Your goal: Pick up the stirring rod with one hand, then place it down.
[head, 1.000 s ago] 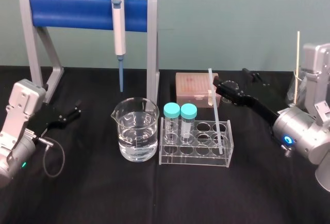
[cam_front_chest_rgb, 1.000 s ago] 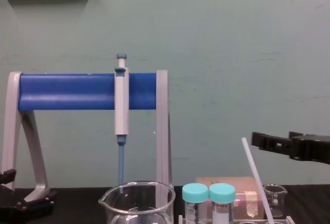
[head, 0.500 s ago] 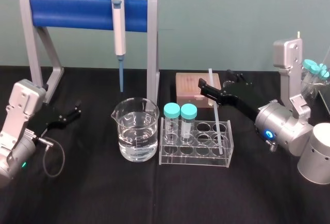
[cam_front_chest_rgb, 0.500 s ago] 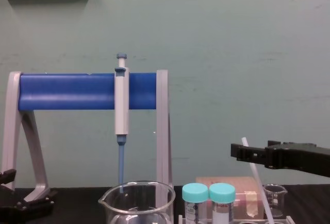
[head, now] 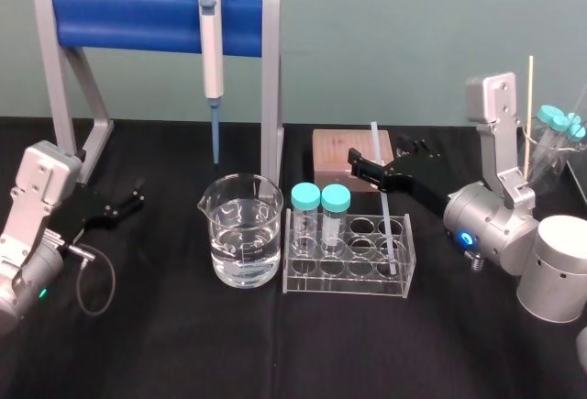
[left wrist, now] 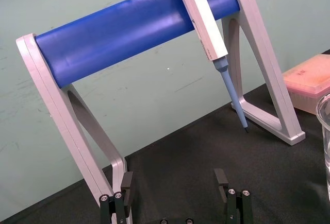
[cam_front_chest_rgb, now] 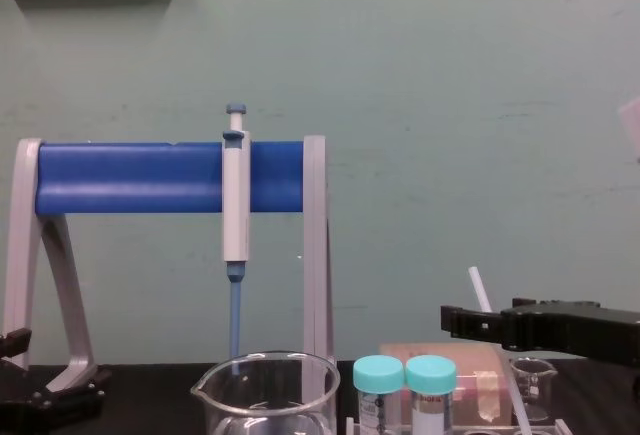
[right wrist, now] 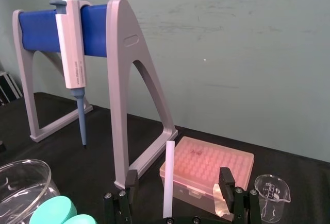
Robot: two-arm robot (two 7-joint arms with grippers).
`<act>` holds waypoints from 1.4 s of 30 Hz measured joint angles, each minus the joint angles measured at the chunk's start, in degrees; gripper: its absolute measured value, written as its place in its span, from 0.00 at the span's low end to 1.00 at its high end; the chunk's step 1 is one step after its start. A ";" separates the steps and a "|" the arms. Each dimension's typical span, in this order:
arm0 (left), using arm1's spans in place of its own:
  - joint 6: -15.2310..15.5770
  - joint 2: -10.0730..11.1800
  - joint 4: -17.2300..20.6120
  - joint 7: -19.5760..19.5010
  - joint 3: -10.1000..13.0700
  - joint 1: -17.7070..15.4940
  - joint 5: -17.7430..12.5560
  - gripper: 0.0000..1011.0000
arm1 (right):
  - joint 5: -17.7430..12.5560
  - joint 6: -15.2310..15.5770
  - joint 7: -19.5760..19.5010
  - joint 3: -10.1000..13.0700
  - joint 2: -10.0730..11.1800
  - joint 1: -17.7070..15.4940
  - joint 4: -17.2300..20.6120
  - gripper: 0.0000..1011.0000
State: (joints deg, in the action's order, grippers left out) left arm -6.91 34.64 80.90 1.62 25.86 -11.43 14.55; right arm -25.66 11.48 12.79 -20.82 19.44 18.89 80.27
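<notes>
- Placement: the rod (head: 389, 220) stands tilted in the right end of the clear rack (head: 348, 275). Its top sticks well above the rim, which leaves bare length to grab.
- Grip: the right gripper (right wrist: 178, 180) reaches in level with that upper stretch. Its fingers are spread wide, with the rod between them and touching neither, so it holds nothing.
- Spare arm: the left gripper (head: 128, 199) sits low at the far left, fingers apart and empty, likely out of the way.
- Next, I judge: squeeze, then lift along the tilt so the rack isn't dragged.

White stirring rod (head: 388, 220), black right hand (right wrist: 178, 180), grey stand (head: 271, 87) — blue bar (head: 138, 18), teal caps (head: 305, 197), pink box (head: 341, 153).
</notes>
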 joint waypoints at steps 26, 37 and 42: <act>0.00 0.00 0.00 0.00 0.00 0.00 0.00 0.99 | 1.31 0.50 1.11 0.37 -0.69 0.32 -0.89 0.83; 0.00 0.00 0.00 0.00 0.00 0.00 0.00 0.99 | 1.23 0.46 1.11 0.36 -0.66 0.27 -0.83 0.51; 0.00 0.00 0.00 0.00 0.00 0.00 0.00 0.99 | 1.20 0.46 1.10 0.37 -0.66 0.27 -0.82 0.33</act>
State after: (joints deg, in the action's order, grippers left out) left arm -6.91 34.64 80.90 1.62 25.86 -11.43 14.55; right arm -24.46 11.94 13.89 -20.45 18.78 19.16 79.45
